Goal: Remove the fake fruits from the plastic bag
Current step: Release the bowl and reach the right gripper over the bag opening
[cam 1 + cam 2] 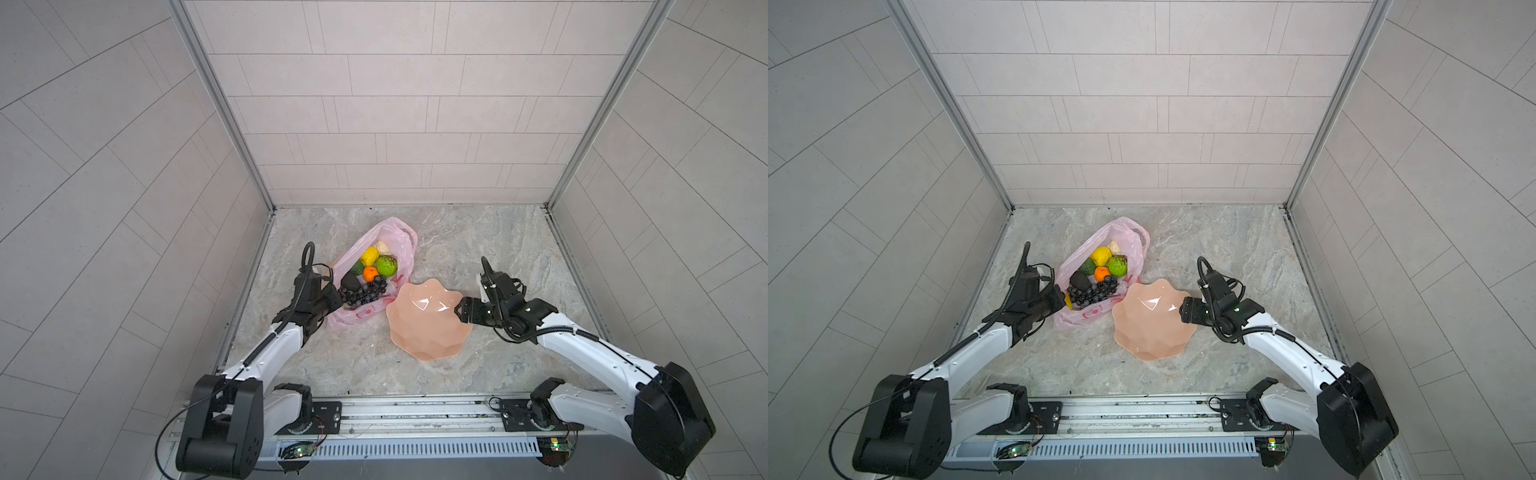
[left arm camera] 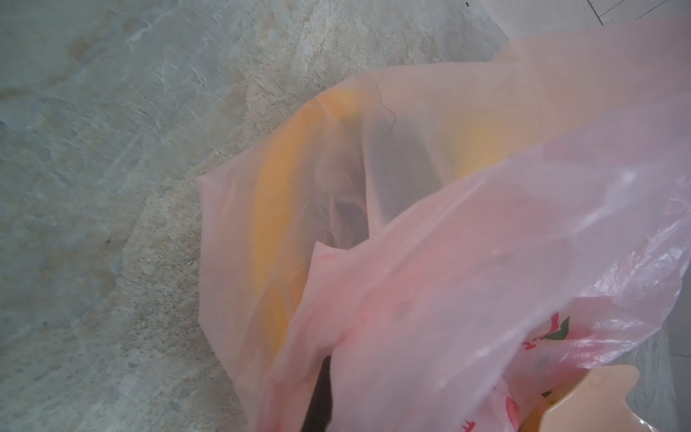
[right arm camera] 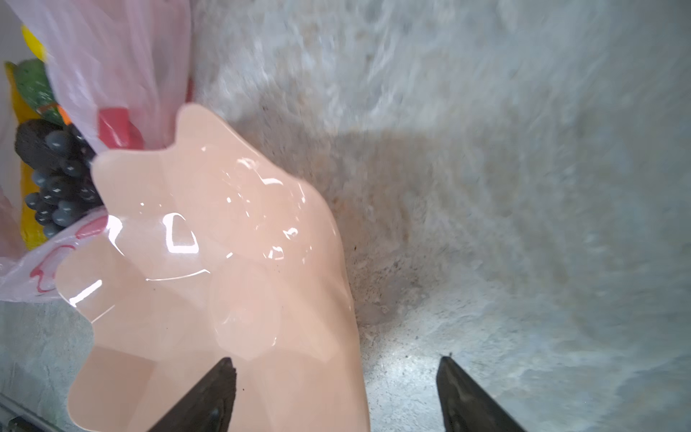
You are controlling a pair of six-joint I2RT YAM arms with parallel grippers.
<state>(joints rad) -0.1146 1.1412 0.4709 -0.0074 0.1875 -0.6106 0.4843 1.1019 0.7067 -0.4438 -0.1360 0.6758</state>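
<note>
Marbled grey tabletop (image 1: 478,249), tiled walls behind. Peach scalloped bowl (image 1: 428,324) mid-table. Plastic bag (image 1: 399,245) touching the bowl's far-left rim, mouth open, fake fruits (image 1: 370,274) inside; banana (image 2: 276,224) just a blur through film. Right gripper (image 1: 459,309) spread wide astride the bowl's right rim. Left gripper (image 1: 334,300) left of the bowl, clamped on the bag's edge, fingertips hidden.

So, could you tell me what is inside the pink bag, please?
Grapes, an avocado, an orange, a bumpy green fruit, a lemon and a pear show; a banana shows through the bag. Anything beneath them is hidden.
</note>
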